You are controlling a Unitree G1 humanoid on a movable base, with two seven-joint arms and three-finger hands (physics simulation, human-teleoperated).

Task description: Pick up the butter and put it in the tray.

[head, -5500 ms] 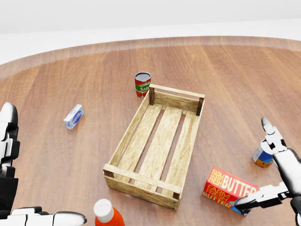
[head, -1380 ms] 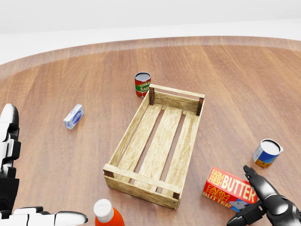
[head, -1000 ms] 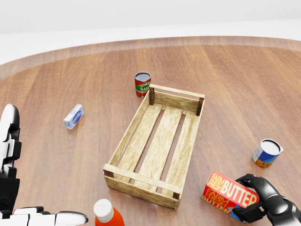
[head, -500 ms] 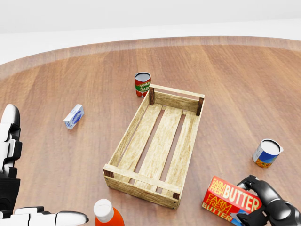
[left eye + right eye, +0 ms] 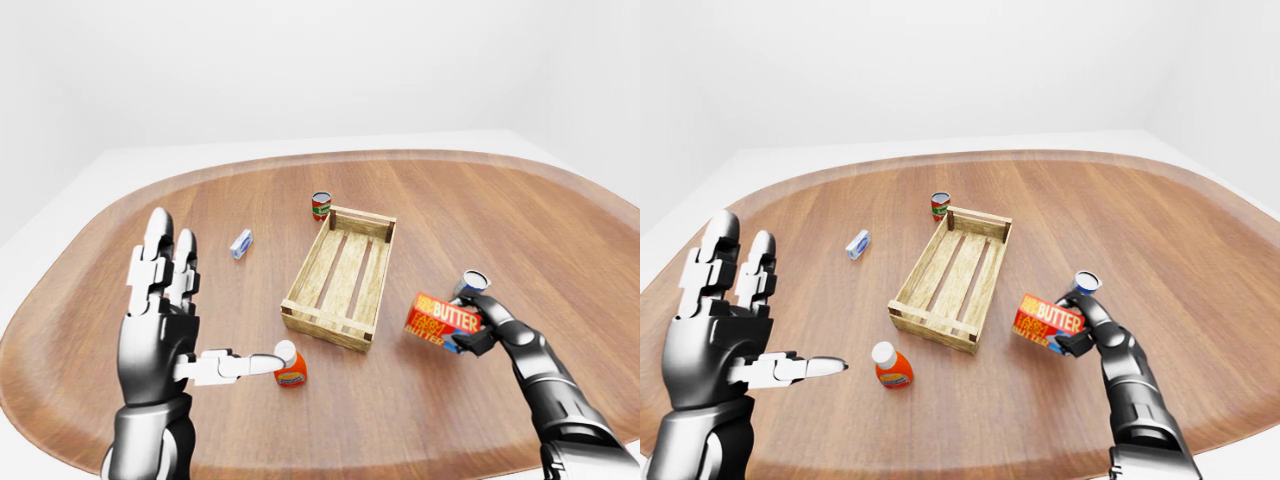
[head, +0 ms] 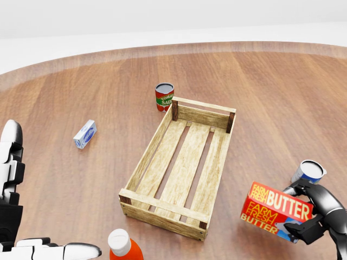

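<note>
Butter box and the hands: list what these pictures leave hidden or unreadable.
- Butter box: its right end is covered by the right hand in the head view.
- Blue can: lower part hidden behind that hand; label unreadable.
- Orange bottle: cut off by the head view's bottom edge.
- Small blue-white box: print too small to read.
- Left hand: head view shows only fingers at its left edge.

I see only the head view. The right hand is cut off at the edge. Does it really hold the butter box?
Observer: Yes. In the left-eye view the right hand grips the butter box at its right end, fingers closed round it.
Operator: Is the box off the table?
Observer: It appears lifted; the head view shows it higher than before.
Operator: And my left hand? I see only a part.
Observer: The left hand is raised and open, fingers up, thumb pointing toward the orange bottle.
</note>
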